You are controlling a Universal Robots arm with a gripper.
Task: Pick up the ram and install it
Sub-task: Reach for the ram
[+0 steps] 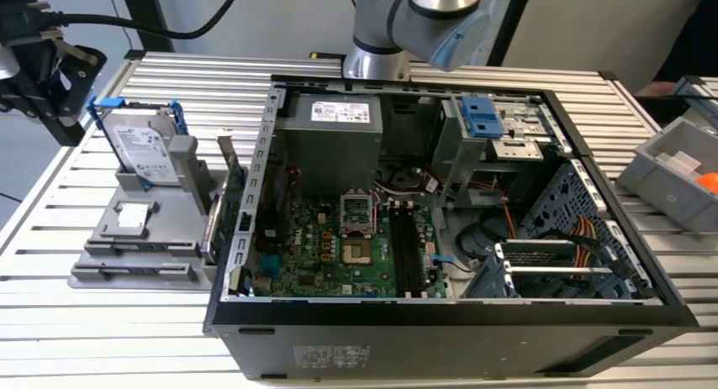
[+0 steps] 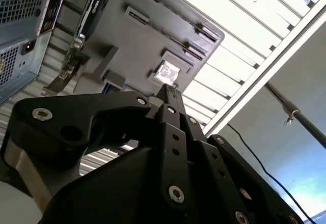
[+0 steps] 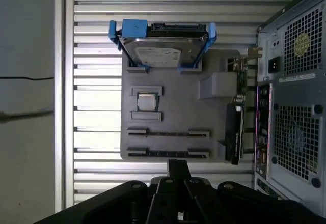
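Observation:
My gripper (image 3: 178, 167) hangs above the near edge of a grey parts holder (image 3: 219, 61) that lies beside the open computer case (image 1: 449, 309). Its black fingers (image 2: 169, 95) meet at the tips, shut, with nothing seen between them. In the holder's two long slots, thin dark strips stand on edge. The one closest to my gripper looks like the ram (image 3: 168, 154). In the exterior view my gripper (image 1: 64, 127) is high at the left, above the holder (image 1: 140, 275). The motherboard's black slots (image 1: 406, 250) lie inside the case.
The holder also carries a silver hard drive in a blue-tabbed frame (image 3: 163, 51), a small square chip (image 3: 146, 102) and a green expansion card (image 3: 238, 117) on edge next to the case. A grey bin (image 1: 673, 166) sits at the exterior view's right. The table top is ribbed metal.

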